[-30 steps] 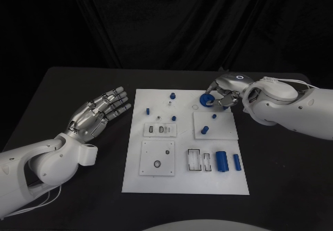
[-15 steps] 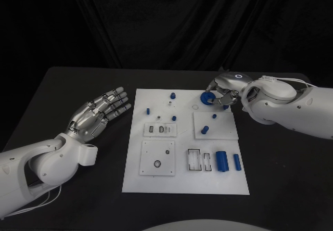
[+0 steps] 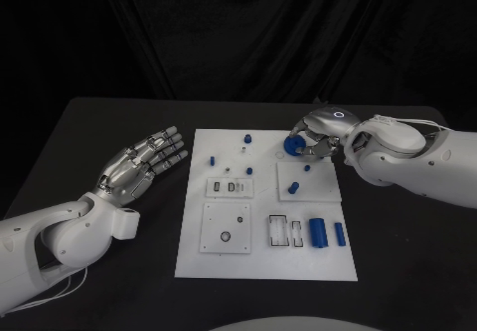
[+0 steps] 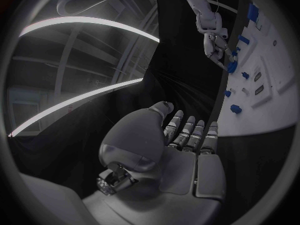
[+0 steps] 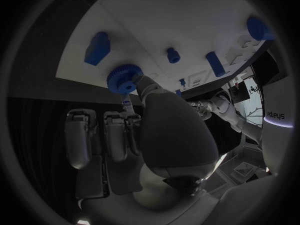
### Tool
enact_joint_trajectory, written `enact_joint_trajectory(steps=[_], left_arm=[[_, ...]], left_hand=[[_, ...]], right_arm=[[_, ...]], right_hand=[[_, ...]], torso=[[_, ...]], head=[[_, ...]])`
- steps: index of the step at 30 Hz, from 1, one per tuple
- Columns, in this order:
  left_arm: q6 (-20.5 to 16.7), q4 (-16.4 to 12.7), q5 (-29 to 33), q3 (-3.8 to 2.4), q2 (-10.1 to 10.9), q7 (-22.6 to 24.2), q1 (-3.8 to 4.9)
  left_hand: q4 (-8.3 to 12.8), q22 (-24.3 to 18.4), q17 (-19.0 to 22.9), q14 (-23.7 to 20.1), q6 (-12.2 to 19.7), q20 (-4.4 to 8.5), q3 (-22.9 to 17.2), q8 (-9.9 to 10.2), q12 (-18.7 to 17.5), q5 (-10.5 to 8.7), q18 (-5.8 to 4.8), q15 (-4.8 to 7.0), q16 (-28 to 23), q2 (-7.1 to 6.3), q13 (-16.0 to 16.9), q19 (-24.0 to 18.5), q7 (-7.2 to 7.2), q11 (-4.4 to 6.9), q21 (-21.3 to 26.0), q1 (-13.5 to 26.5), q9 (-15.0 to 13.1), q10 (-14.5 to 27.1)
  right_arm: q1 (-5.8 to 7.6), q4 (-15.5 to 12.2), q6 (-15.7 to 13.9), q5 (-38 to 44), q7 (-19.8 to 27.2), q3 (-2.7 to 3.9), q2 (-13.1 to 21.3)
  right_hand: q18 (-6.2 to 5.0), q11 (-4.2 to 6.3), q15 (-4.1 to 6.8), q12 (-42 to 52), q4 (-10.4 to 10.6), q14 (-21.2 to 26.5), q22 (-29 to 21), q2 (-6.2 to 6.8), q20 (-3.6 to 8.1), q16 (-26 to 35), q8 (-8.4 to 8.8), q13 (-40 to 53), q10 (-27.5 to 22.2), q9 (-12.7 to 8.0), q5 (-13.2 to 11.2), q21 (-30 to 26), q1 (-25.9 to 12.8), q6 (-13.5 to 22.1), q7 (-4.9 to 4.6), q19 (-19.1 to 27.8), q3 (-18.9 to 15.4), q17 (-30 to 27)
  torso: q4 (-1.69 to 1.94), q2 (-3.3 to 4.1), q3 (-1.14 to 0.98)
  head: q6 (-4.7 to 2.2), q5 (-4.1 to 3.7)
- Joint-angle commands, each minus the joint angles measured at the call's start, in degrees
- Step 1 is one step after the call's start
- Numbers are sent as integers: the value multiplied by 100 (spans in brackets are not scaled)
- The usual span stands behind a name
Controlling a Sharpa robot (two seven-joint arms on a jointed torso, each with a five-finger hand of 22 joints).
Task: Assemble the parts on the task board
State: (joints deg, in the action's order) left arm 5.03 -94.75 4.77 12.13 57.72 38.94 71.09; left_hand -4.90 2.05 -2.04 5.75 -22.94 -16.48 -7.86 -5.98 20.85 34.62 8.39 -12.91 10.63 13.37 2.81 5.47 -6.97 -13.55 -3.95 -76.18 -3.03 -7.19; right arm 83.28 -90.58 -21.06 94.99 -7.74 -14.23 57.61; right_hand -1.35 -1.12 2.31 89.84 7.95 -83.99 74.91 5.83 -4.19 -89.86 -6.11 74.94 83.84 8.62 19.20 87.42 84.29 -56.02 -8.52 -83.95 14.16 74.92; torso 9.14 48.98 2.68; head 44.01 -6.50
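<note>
Right hand (image 3: 316,140) pinches blue gear (image 3: 294,144) over task board's (image 3: 265,258) far edge | left hand (image 3: 141,162) lies open, fingers apart, on worktop (image 3: 99,124)

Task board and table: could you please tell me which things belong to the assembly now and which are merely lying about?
In the job:
- blue gear, held by the right hand
- task board

Idle:
- left hand, empty, beside the board
- two blue cylinders lying on the board

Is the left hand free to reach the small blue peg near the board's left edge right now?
Probably yes. The left hand lies open beside the task board, holding nothing, and nothing stands between it and the blue peg; the right hand works at the far corner.
</note>
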Motion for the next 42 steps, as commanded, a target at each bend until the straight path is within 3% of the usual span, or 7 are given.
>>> enact_joint_trajectory(steps=[1,9,16,21,26,32,42], left_arm=[[90,0,10,-1,-8,1138,7],[93,9,11,-1,-20,1125,7],[109,24,28,-1,-47,1108,7],[118,38,32,0,-63,1097,7],[124,49,33,0,-77,1089,7],[139,58,33,0,-102,1078,7],[150,81,33,0,-125,1067,7]], left_hand=[[7,7,-7,4,3,-23,-43,-20,25,21,-87,-34,29,11,4,23,-51,-39,-33,61,-3,0],[7,7,-7,4,3,-23,-43,-20,25,21,-87,-34,29,11,4,23,-51,-39,-33,61,-3,0],[7,8,-9,10,0,-25,-66,-22,32,21,-95,-44,43,8,4,25,-54,-43,-35,69,-4,2],[7,8,-9,10,0,-25,-66,-22,32,21,-95,-44,43,8,4,25,-54,-43,-35,69,-4,2],[7,8,-9,10,0,-25,-66,-22,32,21,-95,-44,43,8,4,25,-54,-43,-35,69,-4,2],[7,8,-9,10,0,-25,-66,-22,32,21,-95,-44,43,8,4,25,-54,-43,-35,69,-4,2],[7,8,-9,10,0,-25,-66,-22,32,21,-95,-44,43,8,4,25,-54,-43,-35,69,-4,2]], right_arm=[[67,-155,-193,119,74,8,-17],[177,-447,-175,121,114,11,-182],[196,-466,-103,122,206,12,-539],[198,-395,-77,122,275,12,-785],[196,-279,-3,122,315,13,-1015],[192,-94,101,122,301,13,-1213],[175,220,212,122,265,13,-1436]], right_hand=[[37,47,46,16,-19,-601,1254,-24,51,-14,-1083,1506,616,1237,-25,22,-96,-304,388,-359,-3,1508],[37,53,53,16,-8,-601,1256,-19,58,-14,-1149,1506,616,1334,-59,21,-135,-232,391,-361,-4,1508],[38,48,52,16,2,-601,1259,-18,60,-14,-1174,1506,616,1396,-113,21,-163,-145,383,-363,0,1508],[39,38,46,16,5,-601,1261,-18,57,-14,-1170,1506,616,1423,-134,22,-175,-70,367,-365,9,1508],[37,33,43,16,6,-601,1256,-19,55,-14,-1168,1506,616,1430,-145,17,-179,-48,362,-360,12,1508],[28,17,30,16,3,-601,1235,-23,47,-14,-1155,1506,616,1447,-189,-6,-185,22,343,-339,24,1508],[16,-20,0,16,-16,-601,1204,-31,23,-14,-1107,1506,616,1452,-213,-41,-176,149,299,-306,57,1508]], torso=[[0,1,2],[-10,1,1],[-4,5,-1],[-9,0,7],[-4,1,1],[15,-6,5],[1,-2,4]], head=[[-1,-17],[-7,-21],[-12,-32],[-13,-37],[-8,-53],[-1,-76],[25,-63]])
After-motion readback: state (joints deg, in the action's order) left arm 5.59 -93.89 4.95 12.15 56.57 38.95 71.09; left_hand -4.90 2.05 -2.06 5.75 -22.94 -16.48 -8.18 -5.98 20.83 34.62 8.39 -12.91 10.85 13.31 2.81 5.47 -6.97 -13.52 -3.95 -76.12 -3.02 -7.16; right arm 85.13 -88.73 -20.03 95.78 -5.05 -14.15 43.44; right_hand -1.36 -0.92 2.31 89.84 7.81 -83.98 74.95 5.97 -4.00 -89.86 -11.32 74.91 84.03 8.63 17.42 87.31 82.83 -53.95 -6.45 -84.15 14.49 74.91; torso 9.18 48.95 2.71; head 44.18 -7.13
